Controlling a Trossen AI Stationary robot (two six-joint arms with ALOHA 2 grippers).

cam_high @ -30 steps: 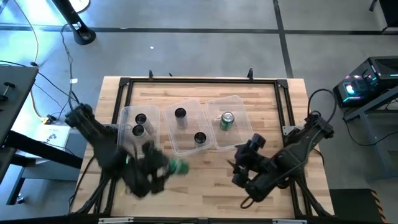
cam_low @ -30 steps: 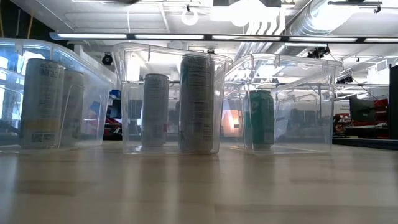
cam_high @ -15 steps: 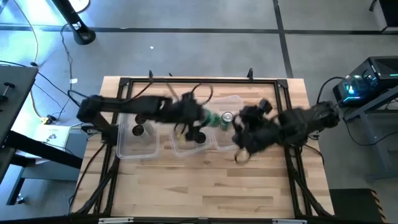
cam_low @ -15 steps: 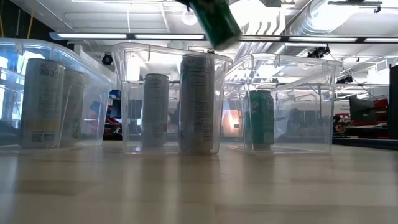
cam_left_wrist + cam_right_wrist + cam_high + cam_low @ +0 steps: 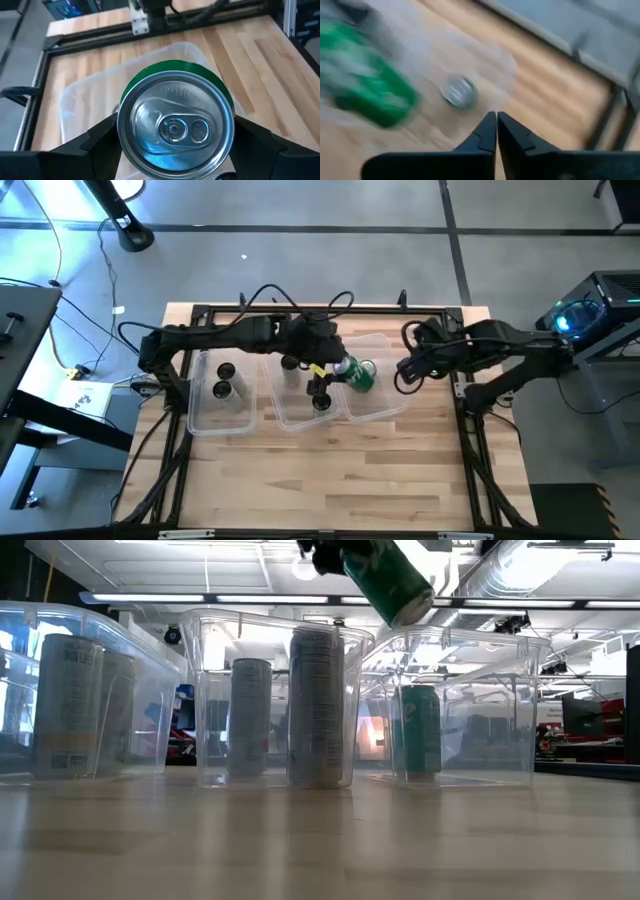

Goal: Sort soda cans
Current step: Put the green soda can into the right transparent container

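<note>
My left gripper (image 5: 333, 367) is shut on a green soda can (image 5: 354, 374), which hangs tilted above the right clear tub (image 5: 385, 405); the low view shows the can (image 5: 392, 582) high over the tub rims. A second green can (image 5: 367, 366) stands upright in that tub. Two pale cans (image 5: 290, 363) (image 5: 321, 402) stand in the middle tub (image 5: 292, 418). Two pale cans (image 5: 226, 370) (image 5: 222, 389) stand in the left tub (image 5: 215, 420). My right gripper (image 5: 402, 372) is shut on nothing, just right of the right tub. My left gripper pinches the green can between its two fingers (image 5: 100, 142), one on each side of the can's body just behind the silver top's rim (image 5: 121, 131). The top faces the wrist. The fingers slant in from the table's left and above. The can hangs tilted, bottom end lowest, clear of the tubs.
The three clear tubs stand in a row across the middle of the wooden table (image 5: 330, 480), inside a black frame (image 5: 320, 310). The near half of the table is bare wood. Cables loop over the far edge behind the left arm.
My left gripper has carried the green can up from the table's near left part toward the far right, over the middle tub to above the right tub; the can is now tilted. My right gripper has moved from the near right part toward the far edge, beside the right tub.
</note>
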